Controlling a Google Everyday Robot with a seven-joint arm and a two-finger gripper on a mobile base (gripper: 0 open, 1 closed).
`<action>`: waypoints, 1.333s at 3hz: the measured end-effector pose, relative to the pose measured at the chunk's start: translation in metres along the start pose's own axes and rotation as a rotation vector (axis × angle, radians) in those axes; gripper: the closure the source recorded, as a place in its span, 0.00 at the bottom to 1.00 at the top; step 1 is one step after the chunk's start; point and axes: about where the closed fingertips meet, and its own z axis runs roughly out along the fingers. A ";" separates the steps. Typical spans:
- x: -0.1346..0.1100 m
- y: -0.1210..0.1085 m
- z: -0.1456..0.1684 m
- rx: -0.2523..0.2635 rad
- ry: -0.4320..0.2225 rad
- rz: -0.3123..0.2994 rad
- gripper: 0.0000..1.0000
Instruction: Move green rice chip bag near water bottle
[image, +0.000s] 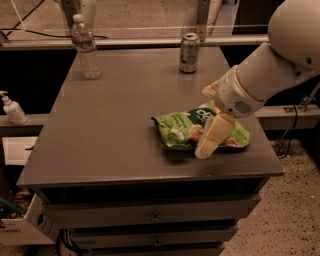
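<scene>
Surface: a dark grey flat-topped table (110, 130) with grey drawers (155, 212) under its front edge.
Room: speckled floor (295, 210) to the table's right; a white pump bottle (12, 107) on a low ledge off the table's left side.
Far edge of the table: a silver-green drink can (189, 52), upright, right of the middle.
Water bottle (85, 47): clear ribbed plastic, white cap, upright at the table's far left corner.
Green rice chip bag (177, 127): flat and crinkly, lying at the table's front right, well apart from the water bottle.
Bag's long axis: roughly left to right across the table, the lettered end turned to the far right.
Gripper (204, 122): on a white arm (270, 70) reaching in from the table's right, over the bag's right half.
Fingers (212, 137): pale, spread apart, one slanting down across the bag.
</scene>
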 end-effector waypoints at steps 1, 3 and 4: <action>-0.007 0.005 0.019 -0.020 -0.008 -0.003 0.00; -0.014 0.008 0.031 -0.030 -0.030 -0.028 0.39; -0.011 0.008 0.032 -0.030 -0.037 -0.023 0.63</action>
